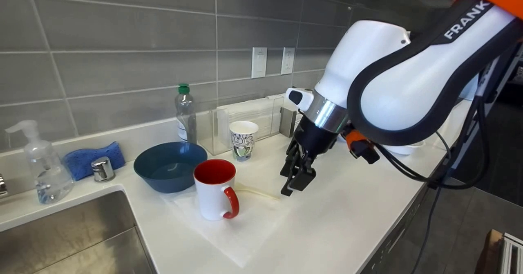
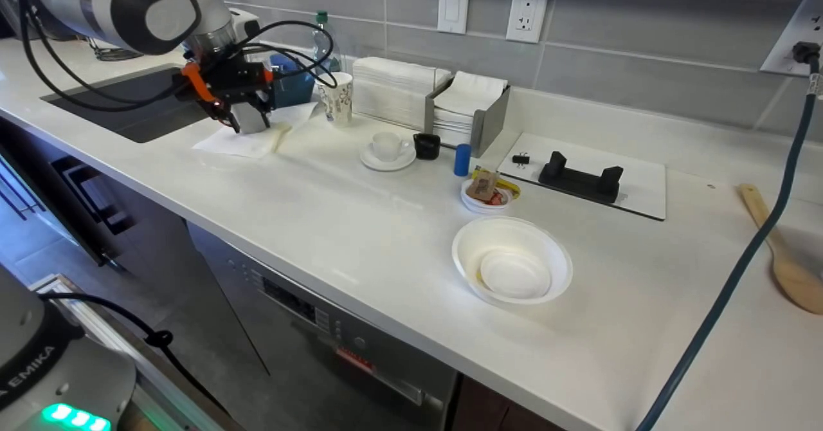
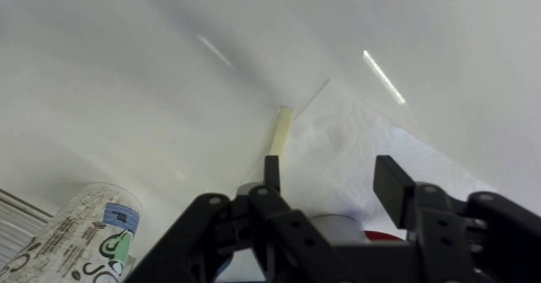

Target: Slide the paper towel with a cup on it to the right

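Exterior view — mug [image 1: 210,198] vert., handle [image 1: 233,203] to rt.

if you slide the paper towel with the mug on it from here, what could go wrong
The mug stands upright on the paper towel, so a jerky pull might tip it or leave it behind. The open gripper might pinch the pale strip lying across the towel's edge. The towel looks thin, so it could tear.
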`<state>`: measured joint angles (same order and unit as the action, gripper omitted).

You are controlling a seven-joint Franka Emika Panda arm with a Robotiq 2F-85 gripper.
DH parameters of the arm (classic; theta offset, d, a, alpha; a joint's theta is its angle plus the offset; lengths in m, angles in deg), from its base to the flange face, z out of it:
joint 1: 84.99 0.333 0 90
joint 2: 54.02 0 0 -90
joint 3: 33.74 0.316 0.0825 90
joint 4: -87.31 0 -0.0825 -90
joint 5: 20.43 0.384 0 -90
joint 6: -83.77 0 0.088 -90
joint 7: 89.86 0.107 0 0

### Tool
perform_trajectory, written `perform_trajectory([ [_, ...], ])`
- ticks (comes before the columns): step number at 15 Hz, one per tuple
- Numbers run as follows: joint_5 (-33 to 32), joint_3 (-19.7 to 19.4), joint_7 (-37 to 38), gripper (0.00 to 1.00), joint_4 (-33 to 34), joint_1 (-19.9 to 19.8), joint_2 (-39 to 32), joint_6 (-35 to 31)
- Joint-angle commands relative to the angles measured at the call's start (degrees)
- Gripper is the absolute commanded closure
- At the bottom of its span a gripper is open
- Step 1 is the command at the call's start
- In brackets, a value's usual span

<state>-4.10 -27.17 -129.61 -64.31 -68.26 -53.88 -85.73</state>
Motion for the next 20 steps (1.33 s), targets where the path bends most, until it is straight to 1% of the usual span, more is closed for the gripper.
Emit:
perform_trajectory([
  [1,12.5,3.3,-7.6,0.7,1.9,2.1,-5.9,-8.4],
  [2,16.7,5.6,-11.0,0.76,3.0,1.8,-7.2,-10.3],
  [3,19.2,7.6,-12.5,0.83,3.8,0.9,-8.3,-12.1],
  [4,22.7,10.8,-15.6,0.91,5.4,-0.8,-9.2,-12.8],
  [5,24.3,13.2,-17.4,0.97,6.5,-2.3,-10.2,-13.7],
  [6,26.3,16.0,-19.5,1.0,7.9,-4.2,-11.1,-13.8],
  [7,27.1,17.6,-20.5,1.0,8.7,-5.8,-12.4,-14.4],
  [8,29.0,20.7,-22.7,1.0,10.0,-8.5,-13.2,-13.8],
  [10,30.2,24.1,-25.8,1.0,10.9,-12.9,-15.6,-13.7],
  [11,30.2,25.0,-26.6,1.0,10.7,-14.8,-16.6,-14.0],
  [14,30.7,29.3,-29.9,1.0,10.5,-22.1,-19.4,-13.7],
  [16,29.2,31.0,-32.0,1.0,9.7,-25.9,-20.8,-12.6],
  [17,28.5,28.5,-28.8,0.99,9.3,-22.5,-18.9,-12.8],
  [18,28.5,29.7,-29.6,0.99,9.5,-24.1,-19.2,-12.7],
  [20,28.5,30.3,-30.1,0.99,9.5,-25.0,-19.3,-12.6],
])
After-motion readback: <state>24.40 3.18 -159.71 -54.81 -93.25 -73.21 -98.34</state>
